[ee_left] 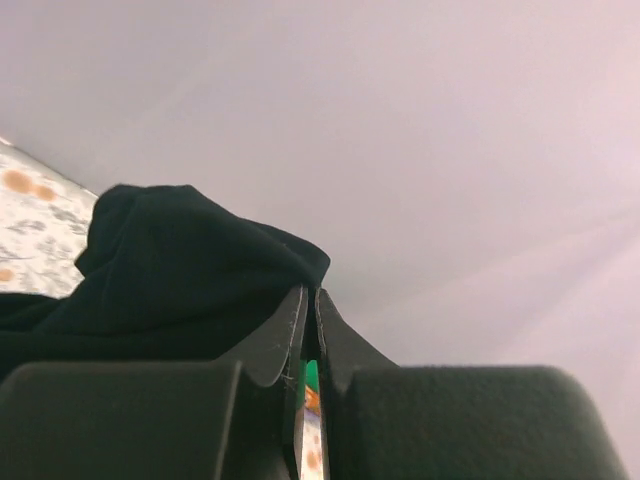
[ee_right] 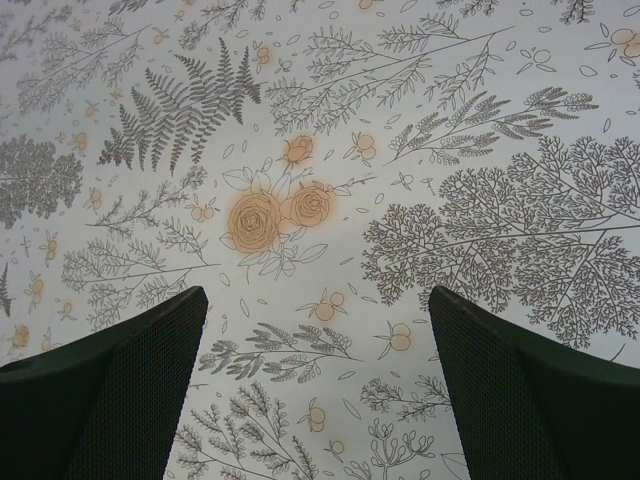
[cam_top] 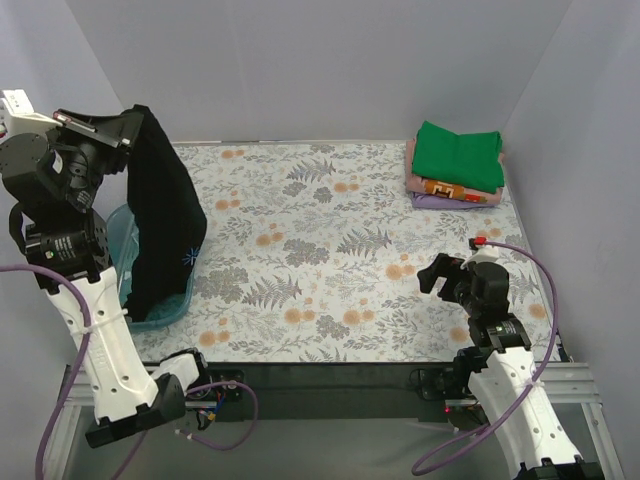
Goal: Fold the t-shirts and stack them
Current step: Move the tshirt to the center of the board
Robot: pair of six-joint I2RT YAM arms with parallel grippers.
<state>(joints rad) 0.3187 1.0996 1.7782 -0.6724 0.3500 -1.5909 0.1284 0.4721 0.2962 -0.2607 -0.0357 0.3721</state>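
Note:
My left gripper [cam_top: 132, 125] is raised high at the far left and is shut on the black t-shirt [cam_top: 160, 225]. The shirt hangs down from it, its lower end in the teal tray [cam_top: 165, 312]. A tiny blue mark shows low on the shirt. In the left wrist view the black cloth [ee_left: 180, 265] bunches over the closed left gripper [ee_left: 309, 300]. A stack of folded shirts sits at the far right corner, green [cam_top: 458, 155] on top, orange-patterned [cam_top: 445, 188], pink and lavender below. My right gripper [cam_top: 440, 272] is open and empty above the table, as the right wrist view [ee_right: 318, 330] shows.
The table wears a floral cloth [cam_top: 330, 250] between the tray and the stack. Grey walls enclose the back and both sides. A dark rail [cam_top: 330, 380] runs along the near edge by the arm bases.

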